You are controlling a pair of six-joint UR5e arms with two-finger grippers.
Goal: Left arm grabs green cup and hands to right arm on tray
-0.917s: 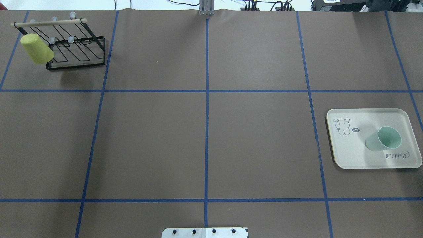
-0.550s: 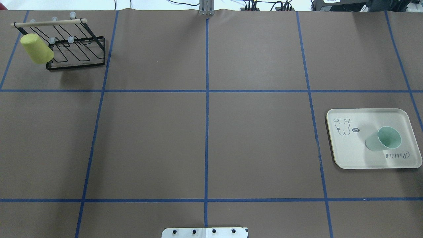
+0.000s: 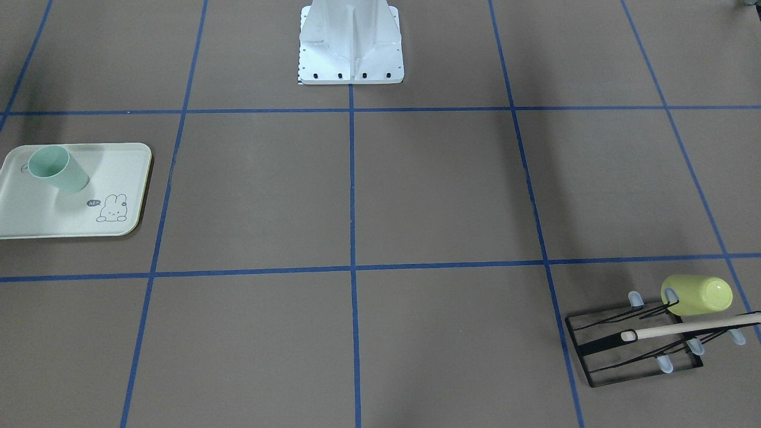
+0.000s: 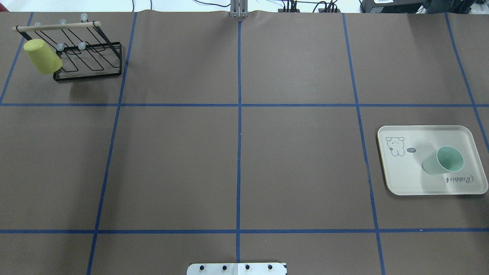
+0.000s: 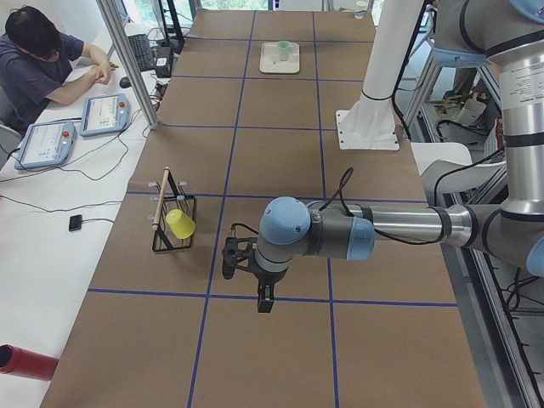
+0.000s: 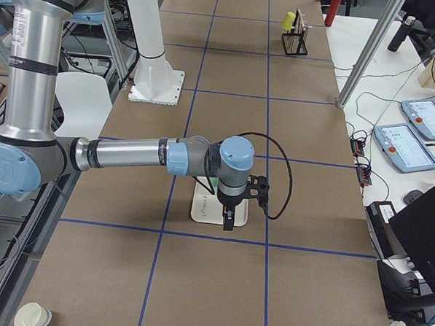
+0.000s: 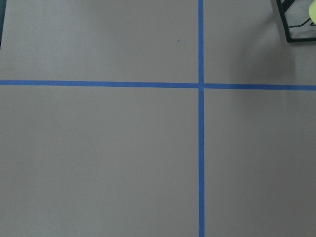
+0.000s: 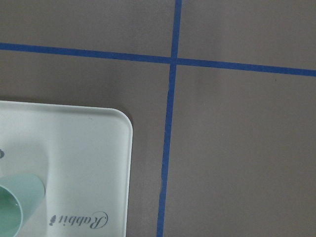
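The pale mint green cup (image 4: 443,160) stands open end up on the cream tray (image 4: 405,179) at the table's right side. Both also show in the front view, cup (image 3: 58,168) and tray (image 3: 35,217), and in the right wrist view, cup (image 8: 17,207) and tray (image 8: 74,158). The left gripper (image 5: 265,304) hangs over the table on the left, a short way from the wire rack. The right gripper (image 6: 227,220) hangs to the right of the tray (image 6: 202,210). Each shows only in a side view, so I cannot tell whether it is open or shut.
A yellow-green cup (image 4: 42,56) hangs on the black wire rack (image 4: 91,63) at the far left corner. The robot's white base plate (image 4: 237,268) is at the near edge. An operator (image 5: 34,51) sits beside the table with control tablets.
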